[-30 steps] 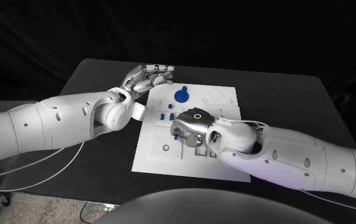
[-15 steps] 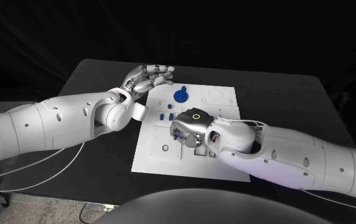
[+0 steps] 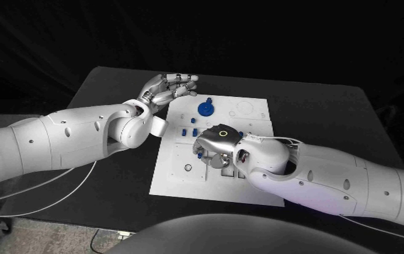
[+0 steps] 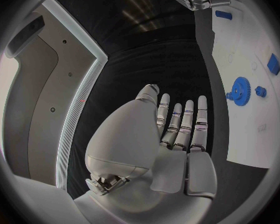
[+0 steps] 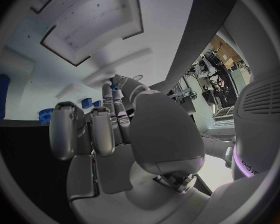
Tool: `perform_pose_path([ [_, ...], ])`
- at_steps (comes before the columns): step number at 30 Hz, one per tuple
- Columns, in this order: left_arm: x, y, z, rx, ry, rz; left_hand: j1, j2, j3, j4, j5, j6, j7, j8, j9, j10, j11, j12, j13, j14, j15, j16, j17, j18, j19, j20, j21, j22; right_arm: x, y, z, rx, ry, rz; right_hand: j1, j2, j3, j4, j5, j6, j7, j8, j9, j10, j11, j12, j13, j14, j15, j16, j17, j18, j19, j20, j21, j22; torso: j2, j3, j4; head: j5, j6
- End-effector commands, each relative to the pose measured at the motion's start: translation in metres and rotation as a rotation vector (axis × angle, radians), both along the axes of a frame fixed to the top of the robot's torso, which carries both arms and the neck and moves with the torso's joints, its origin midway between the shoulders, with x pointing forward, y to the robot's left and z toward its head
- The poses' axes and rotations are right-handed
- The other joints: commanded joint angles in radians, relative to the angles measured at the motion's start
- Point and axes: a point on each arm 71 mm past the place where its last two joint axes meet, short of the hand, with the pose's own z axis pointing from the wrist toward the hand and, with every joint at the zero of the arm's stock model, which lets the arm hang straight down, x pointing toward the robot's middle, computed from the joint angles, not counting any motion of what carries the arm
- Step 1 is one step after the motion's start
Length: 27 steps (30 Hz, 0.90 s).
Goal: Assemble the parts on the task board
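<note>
Black tabletop lay under the white task board, where the right hand hovered low over the middle, fingers curled down among the small blue parts; whether it pinched one, I could not tell. Off the board's far left corner the left hand waited above the table, fingers straight and side by side, holding nothing. A blue gear sat at the board's far end. To seat a part well, I reckoned the right hand should lower slowly and squarely.
</note>
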Motion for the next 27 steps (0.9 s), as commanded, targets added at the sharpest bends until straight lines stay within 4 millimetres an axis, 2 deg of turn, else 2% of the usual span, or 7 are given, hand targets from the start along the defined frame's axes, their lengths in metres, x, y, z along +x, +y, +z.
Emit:
perform_pose_path([
  [1, 0.000, -0.002, 0.001, -0.021, 0.005, -0.013, 0.009, 0.002, -0.003, -0.001, 0.005, -0.004, 0.006, 0.005, -0.002, -0.002, 0.007, 0.004, -0.002, 0.000, 0.009, 0.004, -0.002, 0.009, 0.003, -0.001, -0.006, -0.001, -0.001, 0.001, -0.002, -0.010, 0.022, 0.009, -0.008, -0.009, -0.003, 0.008, -0.018, -0.020, 0.001, -0.004, -0.007, -0.017, 0.002, -0.007, -0.001, -0.006, 0.006, -0.007, 0.038, 0.021, -0.013, -0.001, -0.014, 0.182, 0.000, -0.0003, -0.0006, 0.000, 0.000],
  [6, 0.000, -0.002, 0.001, -0.021, 0.006, -0.012, 0.009, 0.002, -0.003, -0.001, 0.005, -0.004, 0.006, 0.005, -0.002, -0.001, 0.008, 0.005, -0.002, 0.000, 0.009, 0.004, -0.002, 0.009, 0.003, -0.001, -0.007, -0.001, -0.001, 0.000, -0.002, -0.006, 0.025, 0.006, -0.016, -0.016, -0.012, 0.018, -0.047, -0.048, -0.004, -0.004, -0.018, -0.040, 0.005, -0.008, 0.000, -0.015, 0.004, -0.015, 0.028, 0.025, -0.024, -0.001, -0.030, 0.177, 0.000, 0.0000, -0.0010, 0.001, 0.000],
  [13, 0.000, -0.002, 0.000, -0.021, 0.007, -0.012, 0.010, 0.003, -0.003, -0.001, 0.005, -0.004, 0.006, 0.005, -0.002, -0.001, 0.008, 0.005, -0.003, 0.000, 0.010, 0.004, -0.003, 0.009, 0.003, -0.001, -0.007, -0.001, 0.001, -0.006, 0.001, 0.037, 0.005, -0.013, -0.028, -0.032, -0.054, 0.044, -0.096, -0.152, -0.049, -0.002, -0.053, -0.122, 0.020, 0.001, 0.011, -0.036, 0.010, -0.031, 0.004, 0.034, -0.052, 0.003, -0.073, 0.164, 0.000, 0.0005, 0.0005, 0.001, 0.000],
  [18, 0.000, -0.001, 0.000, -0.019, 0.008, -0.009, 0.011, 0.003, -0.003, -0.002, 0.005, -0.004, 0.006, 0.006, -0.002, -0.001, 0.008, 0.006, -0.003, 0.001, 0.010, 0.005, -0.003, 0.009, 0.003, -0.001, -0.007, -0.001, 0.004, -0.023, 0.011, 0.089, 0.003, -0.053, -0.030, -0.029, -0.076, 0.058, -0.097, -0.144, -0.040, 0.006, -0.057, -0.142, 0.020, 0.022, 0.022, -0.037, 0.010, -0.030, 0.003, 0.034, -0.053, 0.004, -0.079, 0.163, 0.000, 0.0007, 0.0001, 0.008, 0.000],
  [23, -0.001, 0.002, 0.000, -0.017, 0.008, -0.003, 0.012, 0.003, -0.003, -0.002, 0.005, -0.004, 0.007, 0.006, -0.002, -0.001, 0.008, 0.006, -0.003, 0.001, 0.010, 0.005, -0.003, 0.009, 0.003, -0.001, -0.007, -0.001, 0.018, -0.050, 0.035, 0.116, 0.001, -0.118, -0.023, -0.025, -0.104, 0.075, -0.083, -0.155, -0.020, 0.001, -0.077, -0.174, 0.050, 0.012, 0.002, -0.021, 0.051, -0.012, 0.016, 0.027, -0.034, 0.034, -0.059, 0.170, 0.000, -0.0002, -0.0029, 0.014, 0.000],
  [26, -0.001, 0.004, 0.000, -0.015, 0.007, 0.002, 0.012, 0.002, -0.004, -0.002, 0.005, -0.004, 0.007, 0.006, -0.003, -0.001, 0.009, 0.006, -0.004, 0.001, 0.010, 0.005, -0.003, 0.009, 0.003, -0.001, -0.007, -0.001, 0.026, -0.071, 0.048, 0.116, -0.006, -0.164, -0.013, -0.022, -0.126, 0.086, -0.081, -0.183, -0.048, -0.001, -0.100, -0.195, 0.060, -0.014, -0.033, -0.014, 0.062, -0.003, 0.023, 0.026, -0.023, 0.048, -0.047, 0.175, -0.001, -0.0010, -0.0016, 0.013, 0.000],
  [27, -0.001, 0.004, 0.000, -0.014, 0.007, 0.003, 0.012, 0.002, -0.004, -0.002, 0.005, -0.005, 0.007, 0.006, -0.003, -0.001, 0.009, 0.007, -0.004, 0.001, 0.010, 0.005, -0.004, 0.009, 0.003, -0.001, -0.007, -0.001, 0.029, -0.079, 0.052, 0.114, -0.010, -0.180, -0.007, -0.021, -0.138, 0.092, -0.082, -0.207, -0.071, -0.001, -0.116, -0.199, 0.062, -0.026, -0.051, -0.013, 0.064, -0.001, 0.023, 0.026, -0.021, 0.053, -0.046, 0.175, 0.000, -0.0006, -0.0010, 0.013, 0.000],
])
